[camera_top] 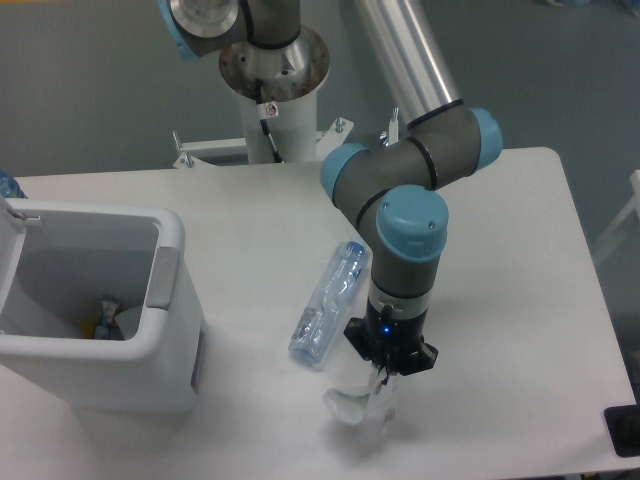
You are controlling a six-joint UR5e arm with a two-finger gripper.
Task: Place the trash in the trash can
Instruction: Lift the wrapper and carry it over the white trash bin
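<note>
A clear plastic bottle [328,302] with a blue label lies on the white table, pointing from near the arm's wrist down to the left. Just right of the bottle's lower end, my gripper [384,385] points straight down and is shut on the wrinkly white wrapper [350,405]. The wrapper sticks out to the left of the fingers and casts a shadow on the table below it. The white trash can [172,240] stands at the left with its grey inside open to view, well apart from the gripper.
Some scraps [108,320] lie at the bottom of the bin. The arm's base column [275,90] stands at the back edge of the table [520,300]. A dark object [625,430] sits at the table's near right corner.
</note>
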